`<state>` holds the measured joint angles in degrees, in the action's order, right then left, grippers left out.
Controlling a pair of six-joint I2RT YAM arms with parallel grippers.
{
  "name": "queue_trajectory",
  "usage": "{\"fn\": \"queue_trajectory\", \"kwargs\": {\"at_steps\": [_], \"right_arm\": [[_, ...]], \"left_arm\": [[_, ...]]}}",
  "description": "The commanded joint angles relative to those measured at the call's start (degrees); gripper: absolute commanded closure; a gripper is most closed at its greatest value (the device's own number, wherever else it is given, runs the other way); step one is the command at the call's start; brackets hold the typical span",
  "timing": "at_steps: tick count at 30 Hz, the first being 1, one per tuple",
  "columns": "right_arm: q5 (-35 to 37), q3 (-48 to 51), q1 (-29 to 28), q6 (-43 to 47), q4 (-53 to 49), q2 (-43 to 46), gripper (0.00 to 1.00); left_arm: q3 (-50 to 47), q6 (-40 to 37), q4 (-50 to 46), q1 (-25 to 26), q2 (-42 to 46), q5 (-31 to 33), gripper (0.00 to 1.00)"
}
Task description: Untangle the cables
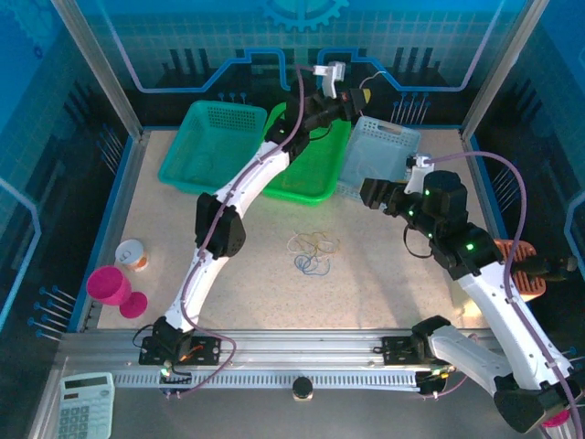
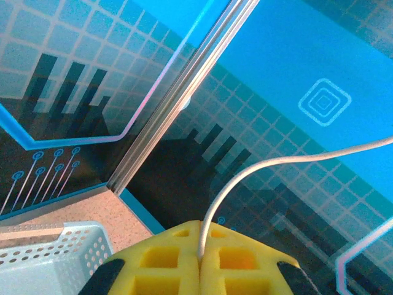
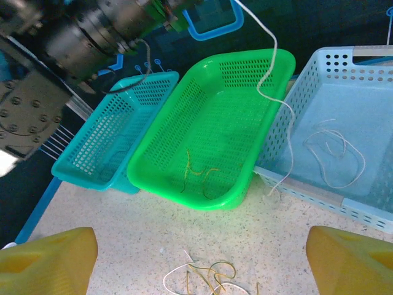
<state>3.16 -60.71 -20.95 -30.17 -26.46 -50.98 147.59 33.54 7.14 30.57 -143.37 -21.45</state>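
While your left gripper [image 2: 199, 270] pinches a white cable [image 2: 276, 161] up top and a yellowish cable [image 3: 199, 175] seemingly lies in the green basket [image 3: 245, 58], the clump [image 1: 311, 249] sits tangled at mid-frame near your spread right gripper [image 3: 199, 258].

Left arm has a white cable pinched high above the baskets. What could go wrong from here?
1. The white cable hangs from the shut left gripper with its tail outside the pale blue basket, beside the green basket; released here, it may fall between them.
2. It is pinched only at the fingertips and could slip.
3. The clump below the open right gripper is looped together; one pull may drag several cords.
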Motion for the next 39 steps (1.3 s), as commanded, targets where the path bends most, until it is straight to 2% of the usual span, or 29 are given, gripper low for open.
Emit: {"fn": "queue_trajectory", "kwargs": {"at_steps": [1, 7, 13, 19, 25, 30, 39], "right_arm": [[-2.36, -2.12, 1.46, 1.03, -1.32, 1.15, 0.11], [-3.88, -2.62, 2.52, 1.34, -0.98, 0.88, 0.11], [-5.05, -2.92, 2.89, 1.68, 0.09, 0.49, 0.11], [-4.48, -2.50, 3.51, 2.35, -0.26, -0.17, 0.11], [-2.41, 0.36, 4.11, 2.03, 1.20, -3.31, 0.12], [0.03, 0.66, 4.33, 1.69, 6.32, -8.77, 0.10], [1.39, -8.19, 4.61, 3.32, 12.19, -17.49, 0.09]], "left_arm": [[6.51, 0.16, 1.74, 1.03, 1.31, 0.47, 1.00], [8.72, 5.68, 5.84, 1.43, 2.64, 0.37, 1.00], [9.41, 4.35, 10.72, 2.47, 5.93, 2.53, 1.00], [10.91, 1.12, 15.40, 2.60, 5.09, 6.69, 1.00], [13.19, 3.68, 17.16, 2.61, 2.13, 8.88, 1.00], [12.94, 5.43, 15.18, 2.98, 3.78, 7.92, 1.00], [8.56, 7.75, 11.30, 3.25, 8.08, 1.92, 1.00]]}}
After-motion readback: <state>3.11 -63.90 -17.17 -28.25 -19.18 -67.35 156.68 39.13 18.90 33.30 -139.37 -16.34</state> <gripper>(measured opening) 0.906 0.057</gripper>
